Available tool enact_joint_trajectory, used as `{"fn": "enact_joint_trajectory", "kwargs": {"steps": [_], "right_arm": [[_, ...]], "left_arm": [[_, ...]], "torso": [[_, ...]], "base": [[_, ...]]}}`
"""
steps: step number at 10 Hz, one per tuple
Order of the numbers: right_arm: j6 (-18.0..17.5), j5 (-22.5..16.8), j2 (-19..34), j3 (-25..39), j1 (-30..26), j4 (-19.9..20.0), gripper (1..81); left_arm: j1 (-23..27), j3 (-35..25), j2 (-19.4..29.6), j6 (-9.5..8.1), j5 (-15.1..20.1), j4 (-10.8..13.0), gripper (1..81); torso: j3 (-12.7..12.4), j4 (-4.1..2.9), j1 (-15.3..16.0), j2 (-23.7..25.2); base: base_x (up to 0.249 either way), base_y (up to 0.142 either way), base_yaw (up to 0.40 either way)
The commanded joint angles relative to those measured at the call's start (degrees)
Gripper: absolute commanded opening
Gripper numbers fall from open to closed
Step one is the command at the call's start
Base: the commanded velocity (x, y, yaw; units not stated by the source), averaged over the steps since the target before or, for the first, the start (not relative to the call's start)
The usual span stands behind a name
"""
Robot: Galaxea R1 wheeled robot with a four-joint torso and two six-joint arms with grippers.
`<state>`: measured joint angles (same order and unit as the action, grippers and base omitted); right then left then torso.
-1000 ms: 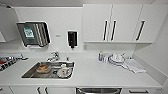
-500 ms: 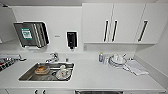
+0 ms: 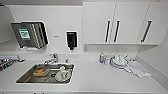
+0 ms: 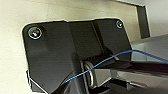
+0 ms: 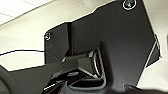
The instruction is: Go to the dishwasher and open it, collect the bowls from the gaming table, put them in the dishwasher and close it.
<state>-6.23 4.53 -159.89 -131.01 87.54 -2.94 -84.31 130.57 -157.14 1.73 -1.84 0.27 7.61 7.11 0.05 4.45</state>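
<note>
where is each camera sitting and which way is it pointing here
Head view: high on the robot, facing forward and down at a white counter with a sink, wall cabinets above; none of the robot's body is in it.
Left wrist view: on the left arm's wrist, looking along the robot's dark plate toward a pale surface.
Right wrist view: on the right wrist, looking along its dark plate toward a pale surface.
Shared: both wrist views carry the dark plate and a thin blue cable.

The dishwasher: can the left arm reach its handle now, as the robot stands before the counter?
Hard to say, probably not yet. The head view shows the white counter, the sink and wall cabinets, but no dishwasher front or handle can be made out, so nothing confirms that the way is free.
</note>
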Motion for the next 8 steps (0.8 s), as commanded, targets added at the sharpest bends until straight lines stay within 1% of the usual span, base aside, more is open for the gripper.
{"fn": "enact_joint_trajectory", "kwargs": {"steps": [1,3,4,5,6,7,8], "right_arm": [[0.08,-3.04,0.69,0.94,-2.41,-0.58,81.1],[-0.01,-3.04,0.77,1.21,-2.41,-0.14,81.1],[-0.19,-3.04,1.04,1.99,-2.41,-0.05,81.1],[-0.45,-3.04,1.65,3.22,-2.41,0.04,81.1],[-0.54,-3.04,2.88,5.15,-2.50,0.04,81.1],[-0.63,-3.04,4.37,7.87,-2.58,0.04,81.1],[-0.63,-3.04,6.39,10.95,-2.76,0.04,81.1]], "left_arm": [[2.52,-0.50,0.94,0.29,2.90,-0.09,81.1],[2.44,-0.67,1.29,0.20,2.81,-0.09,81.1],[2.26,-0.49,1.55,-0.24,1.67,-0.26,81.1],[1.30,-0.49,2.17,-0.24,-1.21,-0.97,81.1],[0.33,-0.84,2.96,-0.15,-5.17,-0.80,81.1],[-0.55,-1.19,3.49,-0.15,-7.55,-0.44,81.1],[-0.99,-1.20,3.67,0.11,-8.53,-0.18,81.1]], "torso": [[0.00,0.00,0.00,0.00],[0.00,0.00,0.02,0.00],[0.00,0.00,-0.02,0.00],[0.00,0.00,-0.02,0.00],[0.00,0.00,-0.02,0.00],[0.00,0.00,-0.02,0.00],[0.00,0.00,-0.02,0.00]], "base": [[0.000,0.000,0.000],[0.000,0.000,0.000],[0.000,0.000,0.000],[0.000,0.000,0.000],[0.000,0.000,0.000],[0.000,0.000,0.000],[0.000,0.000,0.000]]}}
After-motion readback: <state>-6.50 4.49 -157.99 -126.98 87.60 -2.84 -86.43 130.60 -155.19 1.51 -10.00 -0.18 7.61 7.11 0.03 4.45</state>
